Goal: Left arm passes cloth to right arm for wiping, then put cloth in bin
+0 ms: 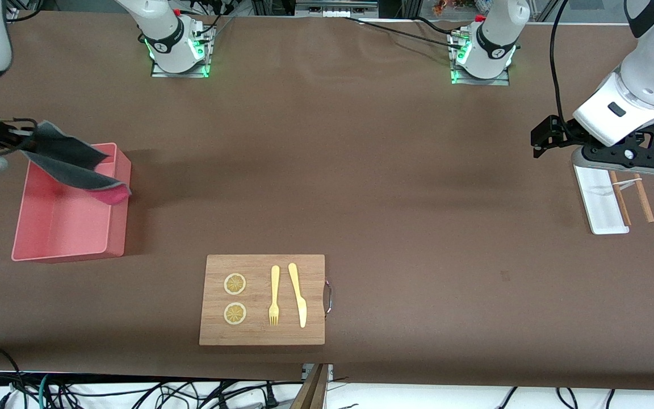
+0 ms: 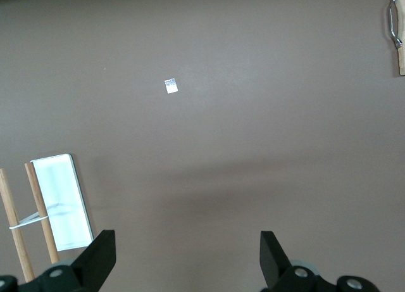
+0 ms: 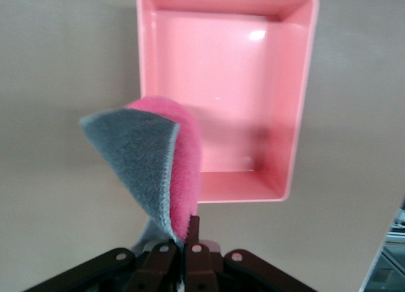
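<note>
My right gripper [image 1: 27, 134] is shut on one edge of the cloth [image 1: 71, 162] at the right arm's end of the table. The cloth hangs dark grey side up over the bin [image 1: 60, 221], and its pink corner droops past the bin's rim. The right wrist view shows the gripper [image 3: 190, 232] pinching the cloth [image 3: 145, 159], grey and pink sides both showing, above the empty pink bin [image 3: 234, 83]. My left gripper [image 1: 631, 163] hangs open over the small whiteboard at the left arm's end. In the left wrist view it [image 2: 188, 257] has only bare table between its fingers.
A wooden cutting board [image 1: 263, 299] with two lemon slices, a yellow fork and a yellow knife lies near the table's front edge. A small whiteboard [image 1: 599, 199] with wooden easel legs lies under the left hand. A small white tag [image 2: 171, 85] lies on the brown table.
</note>
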`<state>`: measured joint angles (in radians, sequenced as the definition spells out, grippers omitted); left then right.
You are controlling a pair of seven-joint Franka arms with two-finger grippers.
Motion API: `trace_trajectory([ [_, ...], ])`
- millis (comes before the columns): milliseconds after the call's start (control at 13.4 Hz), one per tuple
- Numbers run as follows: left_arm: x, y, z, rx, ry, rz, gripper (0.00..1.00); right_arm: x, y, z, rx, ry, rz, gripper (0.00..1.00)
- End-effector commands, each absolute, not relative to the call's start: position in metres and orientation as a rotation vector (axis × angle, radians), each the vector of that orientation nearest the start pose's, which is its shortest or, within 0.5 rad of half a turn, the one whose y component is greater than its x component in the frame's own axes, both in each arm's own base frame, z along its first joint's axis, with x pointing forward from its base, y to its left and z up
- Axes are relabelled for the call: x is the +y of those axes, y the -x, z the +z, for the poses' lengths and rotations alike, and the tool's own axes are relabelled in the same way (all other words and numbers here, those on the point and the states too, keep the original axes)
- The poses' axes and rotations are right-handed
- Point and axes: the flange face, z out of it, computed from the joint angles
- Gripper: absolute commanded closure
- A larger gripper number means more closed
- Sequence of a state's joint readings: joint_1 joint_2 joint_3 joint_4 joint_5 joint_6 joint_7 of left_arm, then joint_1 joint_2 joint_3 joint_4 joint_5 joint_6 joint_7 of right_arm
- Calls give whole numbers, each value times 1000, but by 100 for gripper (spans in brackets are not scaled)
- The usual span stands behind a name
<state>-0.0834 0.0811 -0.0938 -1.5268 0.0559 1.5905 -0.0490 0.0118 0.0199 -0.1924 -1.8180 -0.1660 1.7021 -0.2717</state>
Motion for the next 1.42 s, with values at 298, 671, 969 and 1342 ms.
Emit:
trace_trajectory([
  [298,-95,-572,607,225,3075,23,0,-139,-551,468,-261,3273,295,89],
  [671,-94,-572,607,223,3075,23,0,-132,-560,460,-243,3215,211,0],
  [969,-95,-572,608,225,3075,21,0,-99,-554,501,-162,3178,94,0],
  [1342,-95,-572,608,223,3076,18,0,-36,-535,584,-37,3138,77,0],
])
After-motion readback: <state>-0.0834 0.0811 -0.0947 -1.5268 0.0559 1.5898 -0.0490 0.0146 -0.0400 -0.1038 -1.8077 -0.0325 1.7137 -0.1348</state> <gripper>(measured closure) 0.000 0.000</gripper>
